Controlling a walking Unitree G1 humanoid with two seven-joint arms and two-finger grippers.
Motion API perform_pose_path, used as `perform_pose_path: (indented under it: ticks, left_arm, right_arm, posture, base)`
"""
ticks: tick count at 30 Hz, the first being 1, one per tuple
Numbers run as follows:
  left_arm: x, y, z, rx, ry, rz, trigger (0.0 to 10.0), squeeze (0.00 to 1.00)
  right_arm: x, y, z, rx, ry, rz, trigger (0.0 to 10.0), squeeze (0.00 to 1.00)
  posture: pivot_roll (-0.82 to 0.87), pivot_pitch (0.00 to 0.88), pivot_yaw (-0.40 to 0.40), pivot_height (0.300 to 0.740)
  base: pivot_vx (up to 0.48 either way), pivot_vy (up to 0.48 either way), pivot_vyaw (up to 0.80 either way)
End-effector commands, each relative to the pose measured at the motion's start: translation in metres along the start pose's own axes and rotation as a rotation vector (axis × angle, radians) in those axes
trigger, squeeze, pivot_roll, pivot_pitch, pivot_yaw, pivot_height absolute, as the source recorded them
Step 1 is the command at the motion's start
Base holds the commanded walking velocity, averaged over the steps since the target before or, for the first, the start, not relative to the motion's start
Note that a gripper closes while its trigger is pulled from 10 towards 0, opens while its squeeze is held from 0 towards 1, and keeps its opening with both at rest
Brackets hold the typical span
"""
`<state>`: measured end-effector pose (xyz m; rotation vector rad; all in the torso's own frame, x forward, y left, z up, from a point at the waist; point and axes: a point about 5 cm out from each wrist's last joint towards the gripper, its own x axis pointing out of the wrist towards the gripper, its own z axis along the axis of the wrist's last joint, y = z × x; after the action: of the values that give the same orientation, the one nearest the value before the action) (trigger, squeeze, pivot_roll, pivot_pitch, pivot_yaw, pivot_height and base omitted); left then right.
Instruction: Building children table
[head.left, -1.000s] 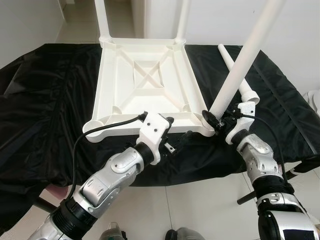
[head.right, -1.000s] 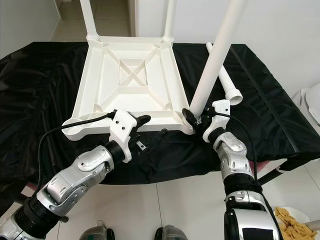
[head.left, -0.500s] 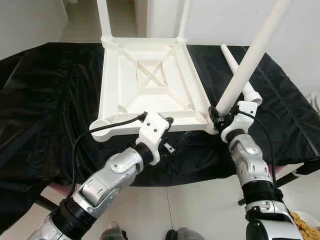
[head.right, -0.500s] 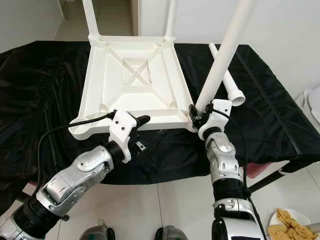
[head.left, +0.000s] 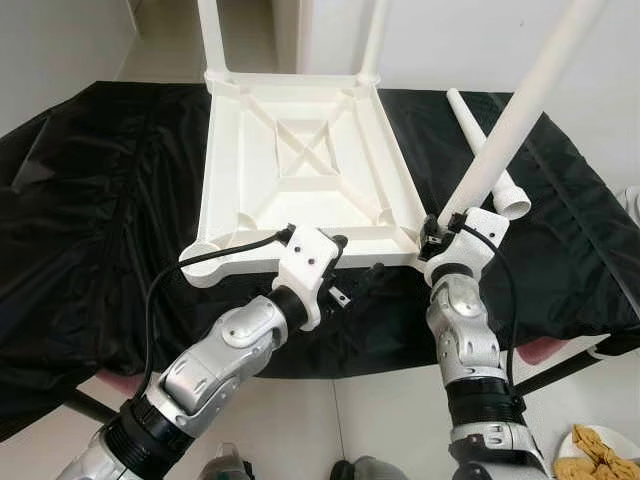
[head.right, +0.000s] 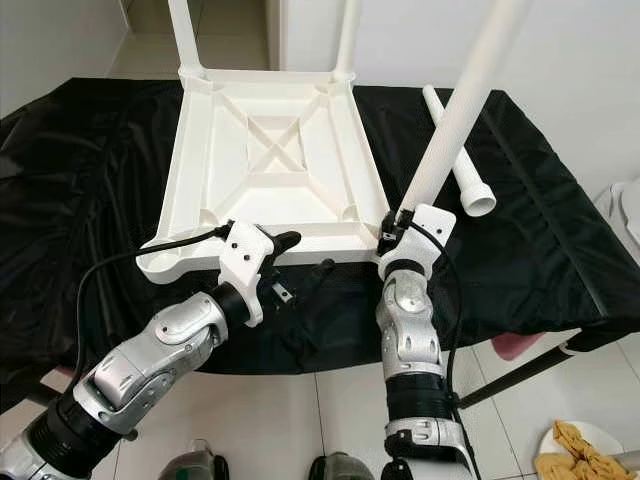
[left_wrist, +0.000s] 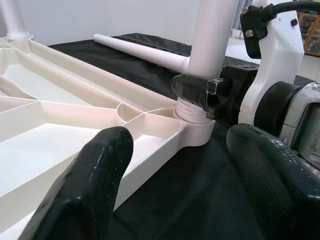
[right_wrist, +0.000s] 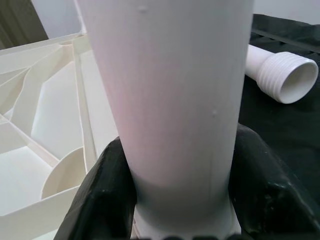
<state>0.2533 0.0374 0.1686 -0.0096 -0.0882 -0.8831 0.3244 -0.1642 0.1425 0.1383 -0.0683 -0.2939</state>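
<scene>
Upside-down white plastic table top (head.left: 300, 160) is lying on the black cloth (head.left: 90, 200), right in front of both claws. Two white legs (head.left: 212, 35) are already standing in the far corners. The right claw (left_wrist: 200, 95) is pinching a long white plastic leg (head.left: 510, 120) at its bottom end and is holding it in the near corner hole (left_wrist: 192, 131), leaning. The left claw (head.left: 352, 278) is hovering spread wide beside the near edge, holding nothing. One more white threaded leg (head.right: 462, 150) is lying on the cloth behind the right claw, waiting. I think two legs are done and two are left.
</scene>
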Motion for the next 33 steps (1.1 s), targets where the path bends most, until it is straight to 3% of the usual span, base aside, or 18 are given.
perform_pose_path:
  ticks: [1,6,7,8,9,20,23,24,26,27,32,33]
  left_arm:
    - [0.000,-0.008,0.002,0.008,-0.011,-0.194,10.0,0.00]
    - [0.001,-0.006,0.003,0.009,-0.015,-0.191,10.0,0.00]
    - [0.001,-0.005,0.004,0.009,-0.019,-0.189,10.0,0.00]
    - [0.001,-0.005,0.004,0.009,-0.019,-0.189,10.0,0.00]
    - [0.001,-0.005,0.004,0.009,-0.020,-0.189,10.0,0.00]
    - [0.002,-0.005,0.005,0.005,-0.024,-0.190,10.0,0.00]
    - [0.003,-0.004,0.005,0.004,-0.024,-0.189,10.0,0.00]
    - [0.003,-0.004,0.005,0.004,-0.024,-0.189,10.0,0.00]
    - [0.003,-0.004,0.005,0.004,-0.024,-0.189,10.0,0.00]
    - [0.003,-0.004,0.006,0.004,-0.024,-0.188,10.0,0.00]
    - [0.003,-0.004,0.006,0.004,-0.026,-0.188,10.0,0.00]
    - [0.003,-0.004,0.006,0.004,-0.026,-0.187,10.0,0.00]
  right_arm:
    - [-0.006,-0.003,-0.016,-0.008,0.079,-0.027,10.0,0.00]
    - [-0.006,-0.002,-0.015,-0.015,0.074,-0.020,10.0,0.00]
    - [-0.004,-0.005,-0.014,-0.021,0.074,-0.010,10.0,0.67]
    - [-0.004,-0.005,-0.014,-0.021,0.074,-0.010,10.0,0.67]
    - [-0.004,-0.006,-0.014,-0.024,0.073,-0.006,10.0,1.00]
    - [-0.002,-0.007,-0.008,-0.014,0.038,0.139,10.0,1.00]
    - [-0.001,-0.005,-0.003,-0.023,0.020,0.280,10.0,1.00]
    - [0.002,-0.006,-0.002,-0.057,0.009,0.393,10.0,0.62]
    - [0.002,-0.007,-0.002,-0.065,0.009,0.426,10.0,0.62]
    - [0.006,-0.012,-0.001,-0.053,0.010,0.457,10.0,0.00]
    - [0.011,-0.021,0.002,-0.047,0.012,0.500,10.0,0.00]
    - [0.014,-0.026,0.004,-0.103,0.007,0.582,10.0,0.00]
  posture:
    - [0.04,0.073,-0.050,0.740]
    - [0.03,0.073,-0.048,0.740]
    - [0.03,0.073,-0.046,0.740]
    - [0.03,0.073,-0.046,0.740]
    - [0.03,0.073,-0.046,0.740]
    - [0.03,0.077,-0.043,0.740]
    - [0.02,0.079,-0.043,0.740]
    - [0.02,0.080,-0.042,0.740]
    - [0.02,0.080,-0.042,0.740]
    - [0.02,0.080,-0.042,0.740]
    - [0.02,0.080,-0.043,0.740]
    - [0.02,0.080,-0.041,0.740]
  base:
    - [0.000,0.000,0.00]
    - [0.000,0.000,0.00]
    - [0.000,0.000,0.00]
    - [0.000,0.000,0.00]
    - [0.000,0.000,0.00]
    - [0.000,0.000,0.00]
    - [0.000,0.000,0.00]
    - [0.000,0.000,0.00]
    - [0.000,0.000,0.00]
    - [0.000,0.000,0.00]
    - [0.000,0.000,0.00]
    - [0.000,0.000,0.00]
